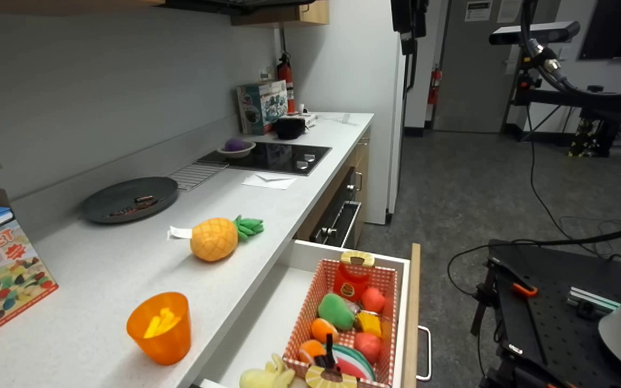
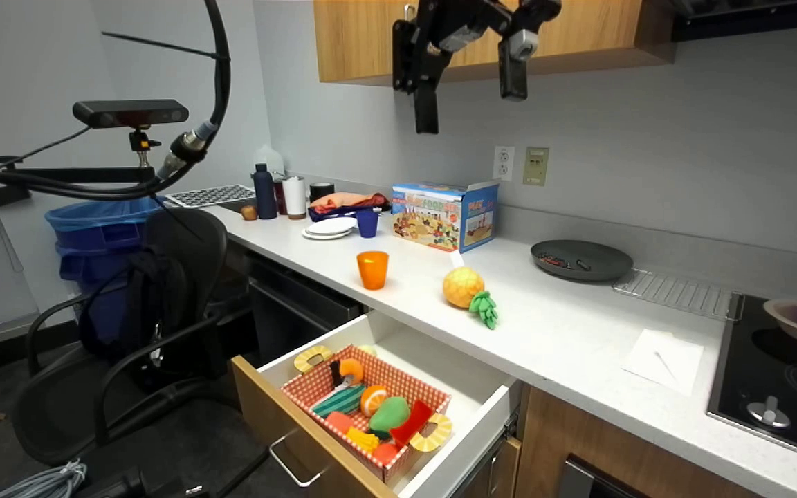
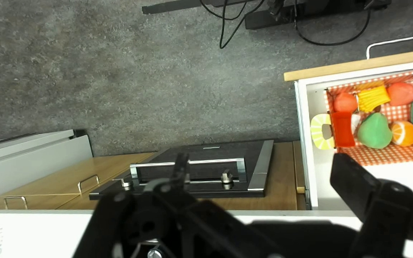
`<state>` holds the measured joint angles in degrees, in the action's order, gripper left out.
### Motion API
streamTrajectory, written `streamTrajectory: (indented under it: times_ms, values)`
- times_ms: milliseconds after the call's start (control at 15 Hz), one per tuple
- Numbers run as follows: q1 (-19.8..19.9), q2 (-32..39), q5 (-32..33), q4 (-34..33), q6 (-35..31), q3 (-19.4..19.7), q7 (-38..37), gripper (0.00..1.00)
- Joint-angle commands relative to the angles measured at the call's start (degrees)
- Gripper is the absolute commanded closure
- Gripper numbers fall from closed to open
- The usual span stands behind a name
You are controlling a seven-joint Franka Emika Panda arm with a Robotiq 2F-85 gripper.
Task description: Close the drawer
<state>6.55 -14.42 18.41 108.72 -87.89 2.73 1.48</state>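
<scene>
The drawer is pulled open from under the counter. Its wooden front shows in both exterior views [image 1: 412,318] [image 2: 301,429] and at the right of the wrist view [image 3: 357,67]. A metal handle [image 1: 425,355] is on the outer face of the front; it also shows in the wrist view [image 3: 396,42]. A red-checked basket [image 1: 310,293] of toy food lies inside the drawer. My gripper [image 2: 470,97] is open with nothing between its fingers. It is high above the counter, apart from the drawer. In the wrist view its fingers [image 3: 264,168] show at the bottom.
On the white counter [image 2: 544,339] are a plush pineapple [image 1: 214,238], an orange cup [image 1: 162,328], a dark pan [image 1: 130,199] and a toy box [image 2: 443,216]. A cooktop [image 1: 275,153] lies farther along. An oven handle [image 3: 188,162] sticks out beside the drawer. A wooden cabinet [image 2: 481,41] hangs behind the gripper.
</scene>
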Motion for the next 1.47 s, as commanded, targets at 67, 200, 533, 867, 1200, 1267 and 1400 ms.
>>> streamTrajectory:
  times_ms: [67, 200, 533, 867, 1200, 1267, 1400]
  values:
    - [-2.8, -0.8, -1.4, 6.2, -5.1, -0.7, -0.2, 0.00]
    - [-4.2, -1.0, -2.9, 10.4, -8.2, -1.5, -0.2, 0.00]
    - [-7.9, -2.8, -9.8, 20.1, -12.6, -4.0, -0.4, 0.00]
    - [-10.6, -3.2, -16.9, 29.3, -16.5, -5.9, -0.4, 0.00]
    - [-11.8, -2.2, -20.7, 38.1, -21.0, -7.3, -2.1, 0.00]
    - [-11.9, -1.6, -21.1, 39.5, -22.0, -7.6, -2.8, 0.00]
    - [-12.3, -0.4, -22.2, 41.8, -24.3, -8.1, -3.9, 0.00]
